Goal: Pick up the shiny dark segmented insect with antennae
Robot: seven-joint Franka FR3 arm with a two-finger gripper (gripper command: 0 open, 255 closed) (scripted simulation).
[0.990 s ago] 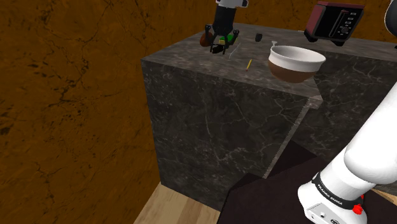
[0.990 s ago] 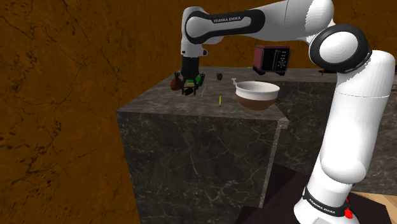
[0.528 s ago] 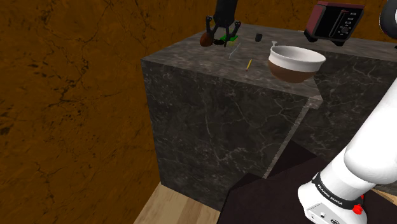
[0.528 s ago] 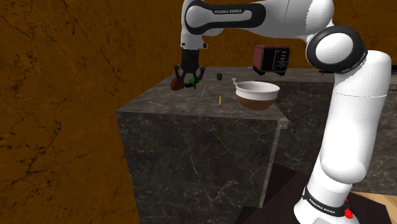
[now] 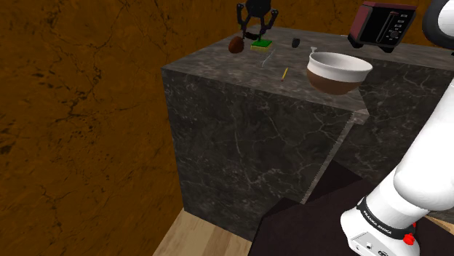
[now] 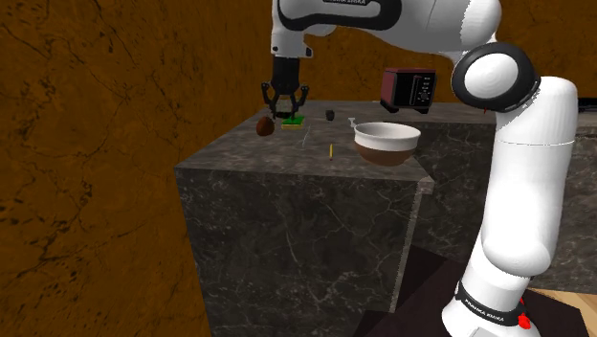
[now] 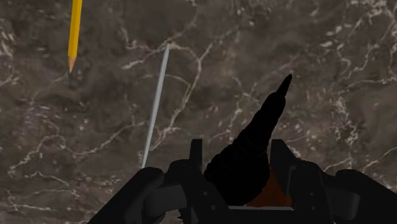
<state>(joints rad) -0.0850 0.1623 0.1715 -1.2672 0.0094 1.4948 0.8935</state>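
**Insect up off the counter**

Up from the counter [image 5: 218,64] since a second ago, the gripper [image 7: 238,167] now hangs in the air over the far corner at the shoulder view's left, and the insect [image 7: 259,130] has come with it. Its black, ringed body sits clasped between the two fingers, with the tapered end jutting out past the tips. In the shoulder view, the gripper's own dark fingers splay to either side of the hand.

Below, a green block [image 5: 262,44] and a brown lump [image 5: 236,45] lie just beside each other near that corner. A grey rod [image 7: 156,105] and a pencil [image 7: 74,28] lie further in, apart from each other. A bowl [image 5: 338,71] stands near the front edge, well apart from the hand.

The pick looks all but done. The grip seems to be on the thick end only, so the body could pivot or slip. The rise is best kept straight and slow, the fingers held closed with no wrist twist, until the insect is well clear of the block and lump.
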